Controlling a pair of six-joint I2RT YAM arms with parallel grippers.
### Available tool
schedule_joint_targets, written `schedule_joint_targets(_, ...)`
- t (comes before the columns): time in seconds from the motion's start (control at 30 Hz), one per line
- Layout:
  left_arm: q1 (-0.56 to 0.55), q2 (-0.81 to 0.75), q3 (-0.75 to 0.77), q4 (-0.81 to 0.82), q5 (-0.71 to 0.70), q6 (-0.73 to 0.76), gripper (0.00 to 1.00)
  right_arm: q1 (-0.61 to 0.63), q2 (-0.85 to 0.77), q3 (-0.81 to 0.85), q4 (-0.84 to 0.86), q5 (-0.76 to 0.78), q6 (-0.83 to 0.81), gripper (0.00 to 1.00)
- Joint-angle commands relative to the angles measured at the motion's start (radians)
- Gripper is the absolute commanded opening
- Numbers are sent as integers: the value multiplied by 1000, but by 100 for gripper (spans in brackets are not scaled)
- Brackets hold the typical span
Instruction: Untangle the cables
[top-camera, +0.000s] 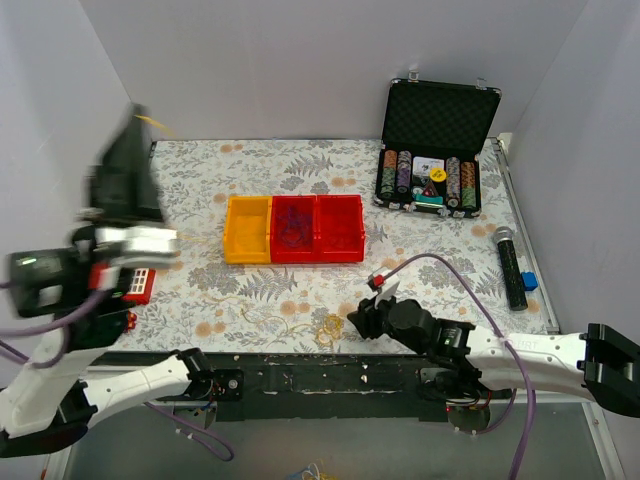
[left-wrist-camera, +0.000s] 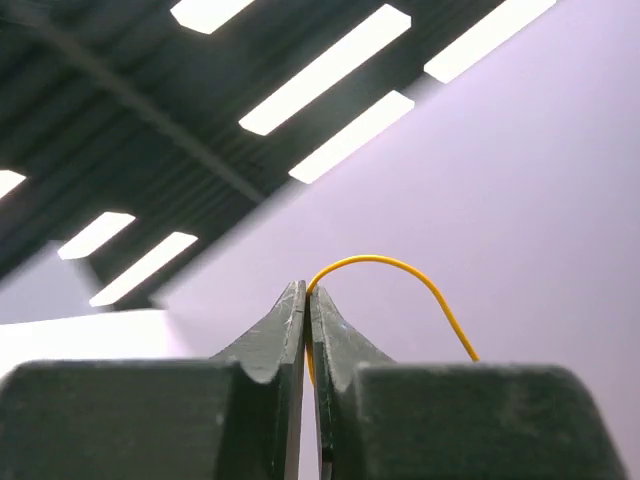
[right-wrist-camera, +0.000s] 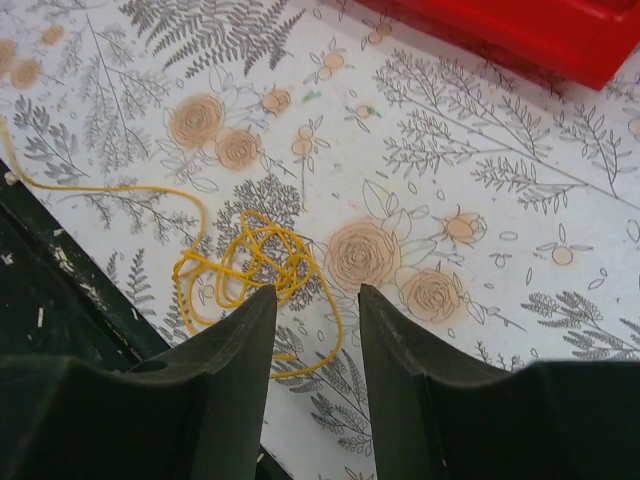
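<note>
A loose tangle of thin yellow cables (right-wrist-camera: 250, 262) (top-camera: 328, 328) lies on the floral tablecloth near the front edge. My right gripper (right-wrist-camera: 316, 292) (top-camera: 362, 322) hovers low right beside it. It is open, with one yellow loop lying on the cloth between the fingers. My left gripper (left-wrist-camera: 307, 290) (top-camera: 128, 160) is raised high at the left, pointing up towards the wall. It is shut on a single yellow strand (left-wrist-camera: 400, 266) (top-camera: 152, 121) that arcs out of its tips. A thin dark strand seems to lie in the middle red bin (top-camera: 292, 232).
A row of bins, one yellow (top-camera: 247, 230) and two red (top-camera: 340, 228) (right-wrist-camera: 520, 30), sits mid-table. An open black case of poker chips (top-camera: 432, 150) stands at the back right. A microphone (top-camera: 510, 265) with a blue piece (top-camera: 528, 281) lies right; a red toy (top-camera: 138, 285) lies left.
</note>
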Motion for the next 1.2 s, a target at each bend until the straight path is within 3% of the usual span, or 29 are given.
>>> schedule_joint_targets(0.0, -4, 21, -274, -280, -64, -174, 0, 6, 9, 83, -8, 15, -40, 48)
schedule_joint_targets(0.2, -2, -2, -446, -502, -106, -256, 0, 6, -17, 81, -16, 30, -47, 45)
schedule_joint_targets(0.4, -1, -77, -607, -769, -46, -313, 8, 4, 13, 52, 53, -111, -65, 65)
schedule_joint_targets(0.53, -2, -99, -678, -867, 46, -365, 13, 4, 111, 50, 108, -156, -45, 67)
schedule_joint_targets(0.67, -1, -79, -779, -823, 134, -388, 19, 6, 188, 60, 168, -156, -42, 67)
schedule_joint_targets(0.87, -1, 52, -820, -805, 249, -275, 46, 7, 230, 72, 182, -154, -27, 65)
schedule_joint_targets(1.07, 62, 151, -853, -797, 316, -138, 47, 6, 187, 44, 176, -140, -8, 64)
schedule_joint_targets(1.17, 68, 217, -828, -823, 347, -172, 48, 6, 174, 41, 164, -136, -5, 63)
